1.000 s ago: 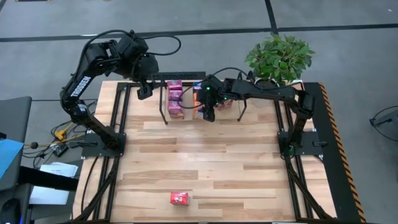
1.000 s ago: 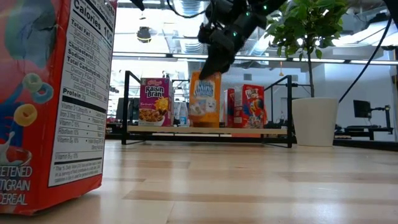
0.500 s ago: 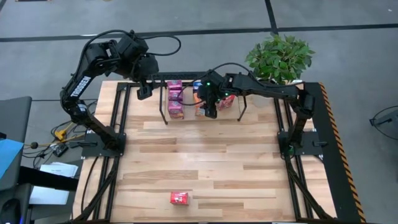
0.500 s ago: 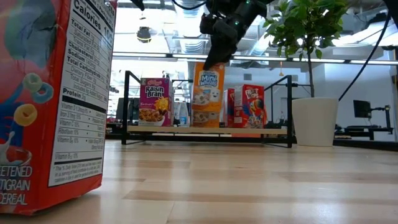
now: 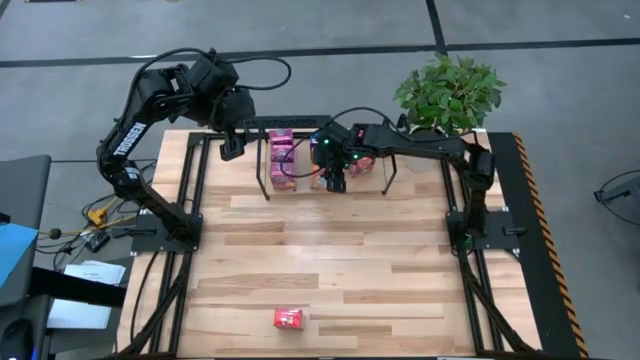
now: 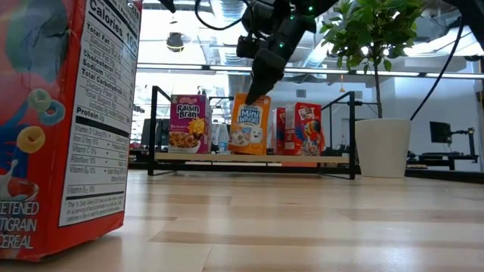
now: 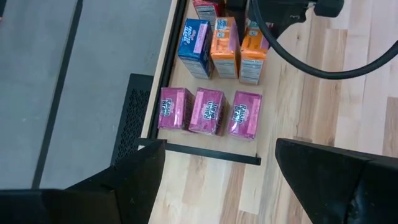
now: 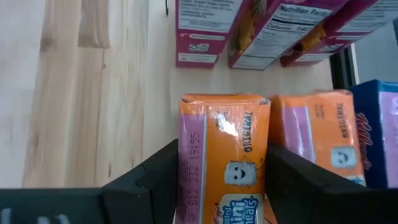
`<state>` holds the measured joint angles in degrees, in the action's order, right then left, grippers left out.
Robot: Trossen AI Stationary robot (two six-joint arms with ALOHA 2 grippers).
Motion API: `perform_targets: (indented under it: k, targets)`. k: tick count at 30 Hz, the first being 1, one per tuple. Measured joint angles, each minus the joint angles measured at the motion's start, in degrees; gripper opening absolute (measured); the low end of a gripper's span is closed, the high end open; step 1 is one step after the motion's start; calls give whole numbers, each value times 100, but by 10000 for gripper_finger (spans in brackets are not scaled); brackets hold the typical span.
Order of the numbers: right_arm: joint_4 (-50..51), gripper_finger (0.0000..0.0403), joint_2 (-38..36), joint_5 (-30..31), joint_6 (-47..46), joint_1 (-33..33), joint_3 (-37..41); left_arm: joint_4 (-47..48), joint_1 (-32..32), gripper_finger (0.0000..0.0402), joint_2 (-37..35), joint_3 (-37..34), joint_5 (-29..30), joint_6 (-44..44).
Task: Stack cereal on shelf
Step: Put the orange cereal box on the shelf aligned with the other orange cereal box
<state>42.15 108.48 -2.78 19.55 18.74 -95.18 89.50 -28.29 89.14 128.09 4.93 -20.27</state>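
High view: right gripper (image 5: 336, 184) poised over the front edge of the shelf (image 5: 262, 166) at the far side of the wooden table (image 5: 330, 260), clamped on an orange Mini-Wheats box (image 5: 325, 176). Low view: same orange box (image 6: 249, 125) tilted on the shelf board, top leaning away from the Raisin Bran box (image 6: 188, 123), bottom resting on or just above the board, dark fingers (image 6: 258, 90) pinching its top from above. Red cereal boxes (image 6: 302, 128) upright just beyond it on the shelf, toward the potted plant (image 6: 374, 45). Right wrist view: orange carton (image 8: 224, 155) wedged between the two fingers (image 8: 155, 180), a second orange box (image 8: 308, 146) just beside it, a blue box (image 8: 379, 134) past that, magenta cartons (image 8: 202, 28) lined up farther along the board. Left wrist view: three magenta Raisin Bran boxes (image 7: 210, 111) side by side, with a blue box (image 7: 195, 38) and two orange ones (image 7: 225, 38) in the neighbouring row, all inside the black rod frame (image 7: 211, 154). Left gripper (image 5: 232, 148) parked above the shelf's left end, jaws spread wide, nothing between them. Lone red cereal box (image 5: 288, 318) lying well apart from the rest, near the table's front edge; seen huge at the side of the low view (image 6: 64, 121), nutrition panel facing the lens.
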Motion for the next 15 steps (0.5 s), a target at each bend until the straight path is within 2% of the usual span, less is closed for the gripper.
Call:
perform_targets:
  k: [7, 15]
  targets:
    - [133, 228, -61, -22, 49, 4, 2, 4, 0, 297, 0, -2, 0, -2]
    - [96, 259, -61, -14, 103, 4, 2, 2, 0, 297, 0, 0, 0, -2]
